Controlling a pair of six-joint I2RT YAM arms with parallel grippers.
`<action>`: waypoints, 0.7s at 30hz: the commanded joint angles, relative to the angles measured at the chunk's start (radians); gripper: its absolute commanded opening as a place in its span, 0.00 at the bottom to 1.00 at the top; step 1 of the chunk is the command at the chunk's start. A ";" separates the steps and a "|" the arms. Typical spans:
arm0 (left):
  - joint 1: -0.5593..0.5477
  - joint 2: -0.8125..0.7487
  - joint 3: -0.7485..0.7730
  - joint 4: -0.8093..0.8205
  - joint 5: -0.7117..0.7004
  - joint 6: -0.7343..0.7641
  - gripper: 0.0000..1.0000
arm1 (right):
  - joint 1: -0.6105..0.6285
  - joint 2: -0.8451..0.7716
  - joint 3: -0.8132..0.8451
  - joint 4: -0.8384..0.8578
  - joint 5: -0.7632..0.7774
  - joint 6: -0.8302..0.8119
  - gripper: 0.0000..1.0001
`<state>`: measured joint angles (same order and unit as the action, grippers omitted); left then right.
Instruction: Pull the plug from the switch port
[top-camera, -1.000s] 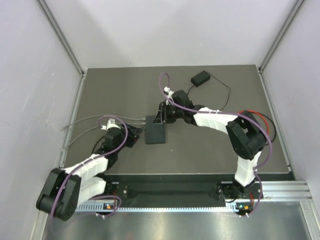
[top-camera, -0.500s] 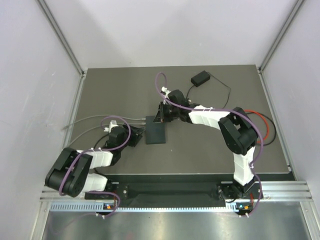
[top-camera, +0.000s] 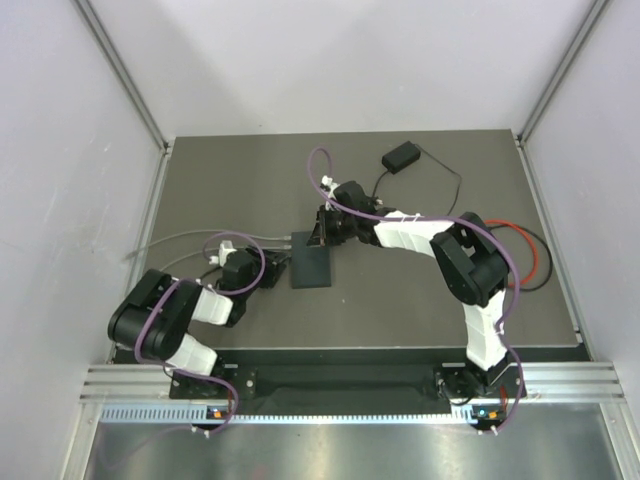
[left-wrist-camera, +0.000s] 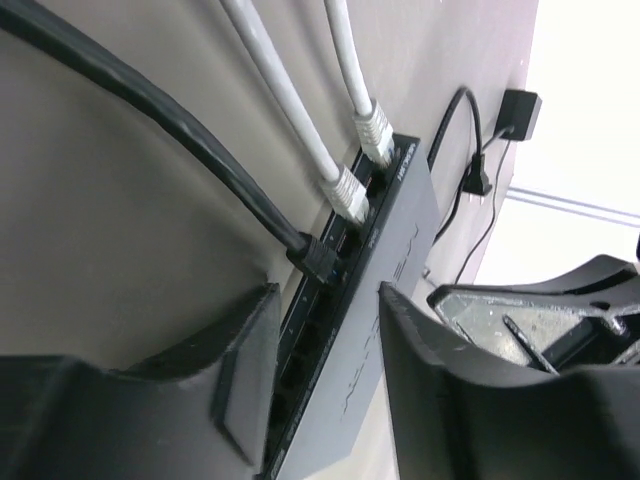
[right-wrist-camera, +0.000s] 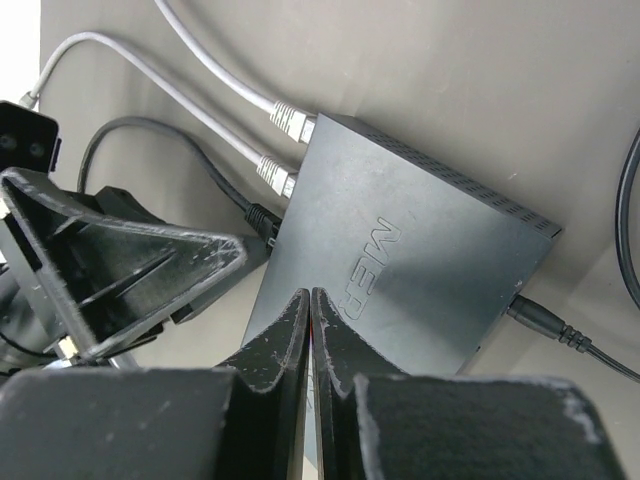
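Note:
The switch (top-camera: 311, 266) is a flat black box mid-table. Two white plugs (left-wrist-camera: 351, 190) and one black plug (left-wrist-camera: 314, 258) sit in sockets along its left edge. My left gripper (top-camera: 268, 276) is open at that edge. In the left wrist view the left gripper (left-wrist-camera: 330, 390) has the switch (left-wrist-camera: 395, 250) edge between its fingers, just short of the black plug. My right gripper (top-camera: 322, 236) is shut and empty. In the right wrist view the right gripper (right-wrist-camera: 310, 300) has its tips over the switch (right-wrist-camera: 420, 240) top. I cannot tell if they touch it.
A small black power brick (top-camera: 400, 157) lies at the back, and its thin cord runs to the switch's right side (right-wrist-camera: 540, 322). White and black cables (top-camera: 180, 243) trail left off the table. Red and black cables (top-camera: 520, 240) lie at the right.
The left arm has folded in, its elbow swinging toward the table, and its gripper edged down beside the switch. The right arm's elbow shifted left while its gripper stayed put.

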<state>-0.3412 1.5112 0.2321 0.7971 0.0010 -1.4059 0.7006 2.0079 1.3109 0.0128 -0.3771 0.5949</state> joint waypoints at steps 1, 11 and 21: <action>0.001 0.036 0.019 0.091 -0.047 -0.034 0.46 | 0.014 0.012 0.034 0.038 0.004 -0.003 0.02; -0.031 0.147 0.029 0.145 -0.056 -0.105 0.40 | 0.016 0.022 0.030 0.049 0.003 0.011 0.02; -0.047 0.162 0.015 0.137 -0.096 -0.110 0.35 | 0.017 0.022 0.030 0.046 0.001 0.009 0.02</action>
<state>-0.3817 1.6562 0.2512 0.9451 -0.0608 -1.5211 0.7006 2.0148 1.3109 0.0189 -0.3756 0.6064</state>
